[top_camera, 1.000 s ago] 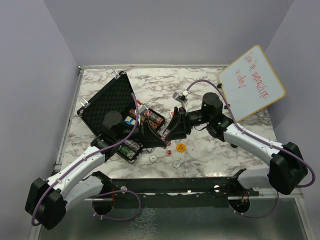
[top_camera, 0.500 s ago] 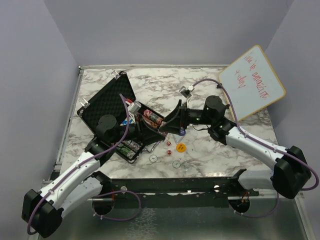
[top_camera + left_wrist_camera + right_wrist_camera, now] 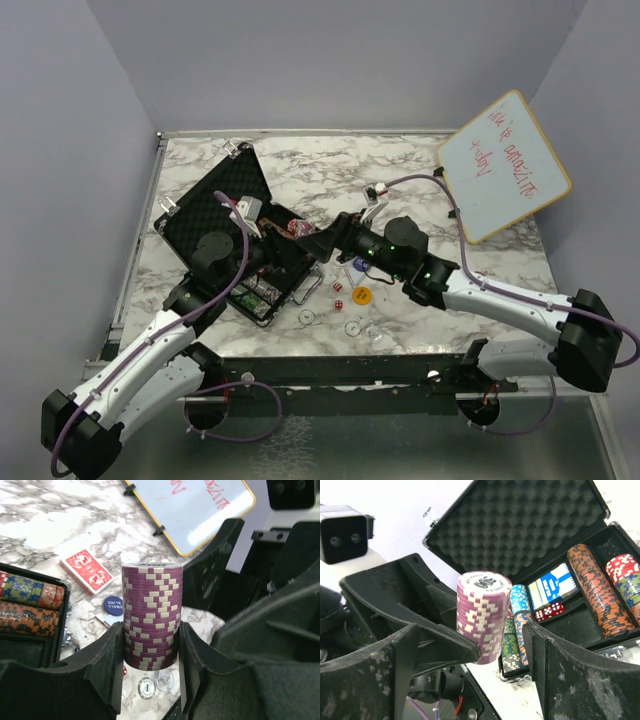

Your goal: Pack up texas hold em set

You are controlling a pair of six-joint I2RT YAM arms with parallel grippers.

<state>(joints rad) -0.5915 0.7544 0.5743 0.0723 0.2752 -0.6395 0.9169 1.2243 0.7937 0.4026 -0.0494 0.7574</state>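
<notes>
Maybe halfway: chip stacks (image 3: 592, 590), blue deck (image 3: 552, 592) and dice (image 3: 550, 612) already sit in the case (image 3: 520, 525) beyond the wide-open right gripper (image 3: 472, 640). The left gripper (image 3: 150, 645) clamps the purple chip stack (image 3: 150, 615) in its jaws; red deck (image 3: 86, 571) and buttons (image 3: 113, 605) lie loose beyond it.

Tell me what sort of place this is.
Probably a robot test cell, not a home: marble-patterned table boxed in by plain walls, a handwritten whiteboard at its right.
</notes>
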